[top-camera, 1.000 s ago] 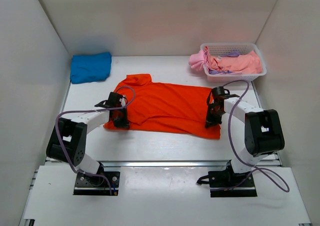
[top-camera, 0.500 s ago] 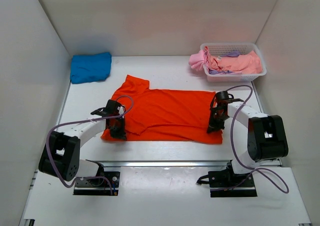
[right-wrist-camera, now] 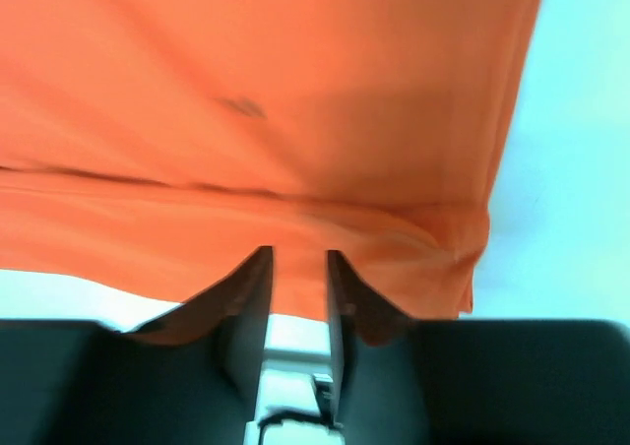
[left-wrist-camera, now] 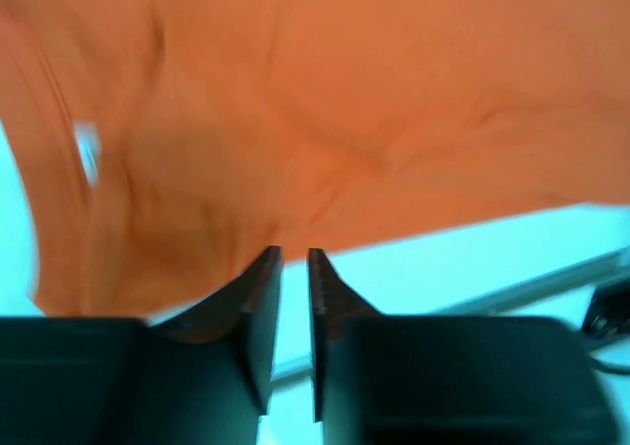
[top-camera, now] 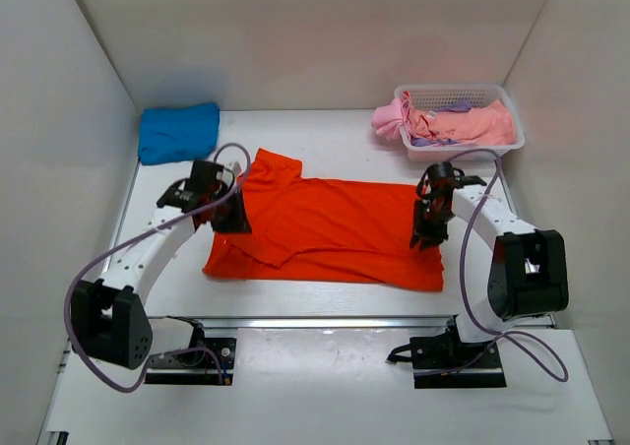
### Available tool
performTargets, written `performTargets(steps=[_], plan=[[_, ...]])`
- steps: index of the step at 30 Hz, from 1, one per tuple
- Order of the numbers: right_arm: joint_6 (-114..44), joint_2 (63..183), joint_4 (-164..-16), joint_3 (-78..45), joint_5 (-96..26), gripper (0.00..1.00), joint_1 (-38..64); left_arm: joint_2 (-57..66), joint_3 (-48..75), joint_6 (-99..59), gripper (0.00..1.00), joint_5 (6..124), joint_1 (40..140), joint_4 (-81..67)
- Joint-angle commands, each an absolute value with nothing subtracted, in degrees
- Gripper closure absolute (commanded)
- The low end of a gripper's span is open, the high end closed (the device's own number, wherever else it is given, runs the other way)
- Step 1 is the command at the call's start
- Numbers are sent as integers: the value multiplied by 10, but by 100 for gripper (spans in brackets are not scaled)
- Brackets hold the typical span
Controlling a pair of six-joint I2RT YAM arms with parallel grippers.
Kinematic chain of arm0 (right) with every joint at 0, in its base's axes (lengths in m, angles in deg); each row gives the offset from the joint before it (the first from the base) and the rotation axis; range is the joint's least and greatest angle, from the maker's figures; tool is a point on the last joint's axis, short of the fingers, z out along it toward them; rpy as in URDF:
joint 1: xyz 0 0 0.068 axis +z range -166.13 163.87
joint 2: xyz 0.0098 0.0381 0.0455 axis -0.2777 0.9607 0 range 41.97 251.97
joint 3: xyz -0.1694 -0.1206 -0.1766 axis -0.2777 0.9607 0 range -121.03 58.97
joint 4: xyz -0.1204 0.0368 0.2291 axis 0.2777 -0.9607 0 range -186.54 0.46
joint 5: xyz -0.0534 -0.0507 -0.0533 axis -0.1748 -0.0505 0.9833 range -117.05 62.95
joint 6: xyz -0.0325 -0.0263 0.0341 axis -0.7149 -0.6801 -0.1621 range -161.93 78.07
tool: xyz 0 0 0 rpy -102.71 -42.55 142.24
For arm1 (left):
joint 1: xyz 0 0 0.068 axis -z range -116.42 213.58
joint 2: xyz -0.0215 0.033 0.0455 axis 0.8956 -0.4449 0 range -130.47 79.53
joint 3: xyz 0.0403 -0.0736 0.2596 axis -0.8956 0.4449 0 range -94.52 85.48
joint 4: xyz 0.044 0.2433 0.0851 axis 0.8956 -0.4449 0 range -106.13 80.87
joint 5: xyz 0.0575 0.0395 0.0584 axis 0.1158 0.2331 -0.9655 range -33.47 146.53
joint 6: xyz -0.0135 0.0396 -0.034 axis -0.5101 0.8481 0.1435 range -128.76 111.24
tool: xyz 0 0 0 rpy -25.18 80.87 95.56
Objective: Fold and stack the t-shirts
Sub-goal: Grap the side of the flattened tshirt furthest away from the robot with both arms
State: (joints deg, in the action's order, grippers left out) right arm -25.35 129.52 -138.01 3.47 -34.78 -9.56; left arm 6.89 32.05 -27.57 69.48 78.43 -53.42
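Since a second ago the left arm has reached out from its base, carrying the left gripper (top-camera: 230, 214) from the near-left hem up toward the sleeve. The right gripper (top-camera: 429, 230) has edged only slightly along the right side.

The orange-red t-shirt (top-camera: 335, 233) lies spread across the middle of the table (top-camera: 325, 130), with a loose flap turned over near its left end. A folded blue t-shirt (top-camera: 178, 132) sits at the far left. Pink and lilac t-shirts (top-camera: 472, 125) are heaped in the white basket (top-camera: 425, 93) at the far right.

The orange cloth looks light, limp and thin. It will likely drape and crease rather than hold a shape, so edges and corners, taken at both ends together, seem the best grip.

In the left wrist view the jaws are drawn to a narrow slit, and creases in the cloth run in toward the fingertips (left-wrist-camera: 266, 268), but the gripper is empty and clear above the shirt. In the right wrist view the gap is wider and a rolled fold of cloth lies across the tips. I cannot tell whether that fold is clamped or merely touched.
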Motion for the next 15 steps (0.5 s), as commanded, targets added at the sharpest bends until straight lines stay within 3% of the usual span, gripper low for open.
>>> performTargets(steps=[1,5,15], plan=[[-267,1274,-1379,-33,-342,73,-83,27,235,-257,69,701,775,-484],[-267,1292,-1356,-72,-339,66,-82,-99,127,-251,54,687,749,-434],[-275,1328,-1305,-101,-303,65,-101,-404,-178,-219,49,605,720,-438]])
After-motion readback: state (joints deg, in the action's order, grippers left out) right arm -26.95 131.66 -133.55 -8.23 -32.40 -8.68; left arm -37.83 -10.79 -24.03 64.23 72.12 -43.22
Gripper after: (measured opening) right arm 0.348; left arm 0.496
